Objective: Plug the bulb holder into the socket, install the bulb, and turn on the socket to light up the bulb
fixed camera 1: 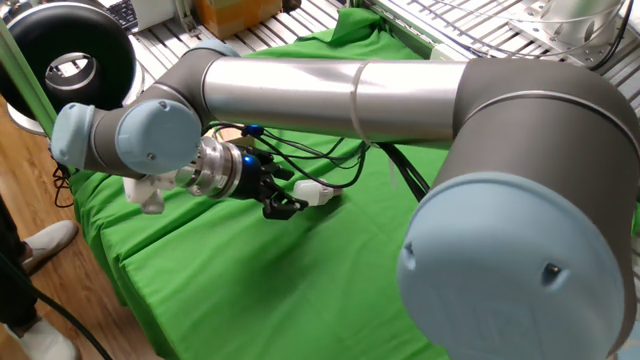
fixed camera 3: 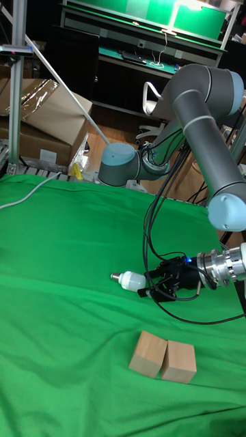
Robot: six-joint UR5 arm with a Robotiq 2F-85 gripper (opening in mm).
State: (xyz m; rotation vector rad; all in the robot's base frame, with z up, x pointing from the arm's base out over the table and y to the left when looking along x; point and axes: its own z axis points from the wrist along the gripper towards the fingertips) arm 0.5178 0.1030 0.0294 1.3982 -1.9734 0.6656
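Claw: my gripper (fixed camera 3: 152, 285) lies low over the green cloth (fixed camera 3: 68, 246), fingertips right at the bulb's dome end; whether they are parted or already pinching it I cannot tell from either view.
Bulb: the bulb (fixed camera 3: 131, 278) lies on its side on the cloth, silver screw base pointing away from me, frosted dome toward my fingers (fixed camera 1: 287, 207).
Handling: I judge it light, smooth and rounded, so prone to roll or slip, and breakable if squeezed hard.
Hold: I would take it across the straight white body, leaving the screw base free for threading.
Wooden blocks: two blocks (fixed camera 3: 162, 356) sit side by side, touching, nearer the tall camera than the bulb.
Cable: a white cable (fixed camera 3: 27, 194) trails across the far left of the cloth.
Not seen: bulb holder and socket appear in neither view.
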